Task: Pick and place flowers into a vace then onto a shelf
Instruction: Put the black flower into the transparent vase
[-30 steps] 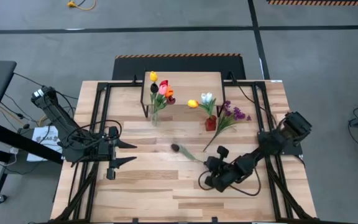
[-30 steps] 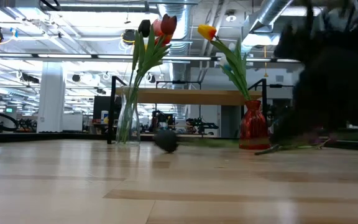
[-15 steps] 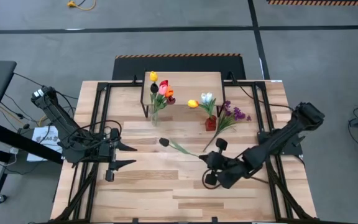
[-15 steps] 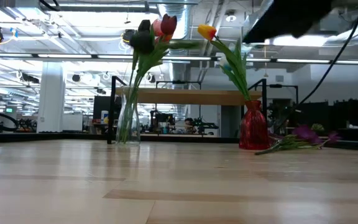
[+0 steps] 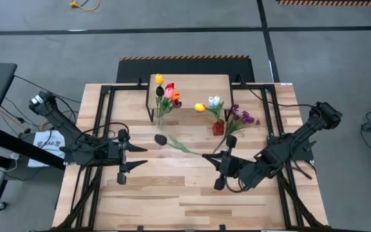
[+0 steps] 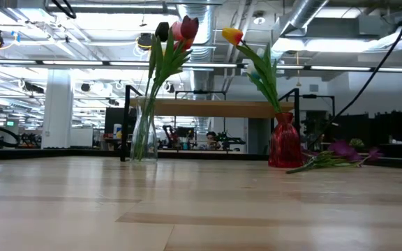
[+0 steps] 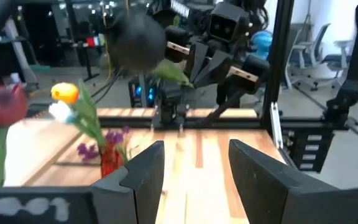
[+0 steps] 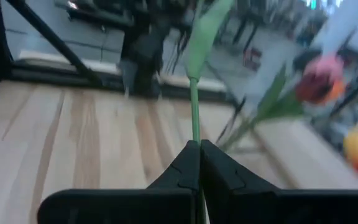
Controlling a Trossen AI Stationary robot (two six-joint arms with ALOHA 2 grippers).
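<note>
My right gripper (image 5: 206, 156) is shut on a dark-headed tulip (image 5: 161, 139), held high over the table's middle. The flower's head (image 7: 138, 43) points toward my left gripper (image 5: 144, 156), which stands open and level a short way from it, touching nothing. A clear glass vase (image 6: 144, 136) with red, dark and yellow tulips stands by the shelf (image 5: 192, 85). A red vase (image 6: 285, 143) holds yellow and white tulips. Purple sprigs (image 5: 240, 119) lie flat on the table beside it. The low view shows neither gripper. My right gripper pinches the tulip's green stem (image 8: 194, 127) between its two fingertips, near the stem's bare end. The fingers lie about level, pointing toward the table's left, and the stem runs on in line with them. The flower is lifted clear of the table, head farthest out.
The shelf on black legs stands at the table's far edge, with both vases just in front of it. Black frame rails (image 5: 105, 129) run along the table's left and right sides. Bare wood (image 5: 172, 193) lies near the front edge.
My right gripper has risen from the tabletop, staying shut, and its wrist has rolled. The dark tulip, which lay on the table, has come up with it, clear of the wood; its head has swung toward the far left, nearer my left gripper.
</note>
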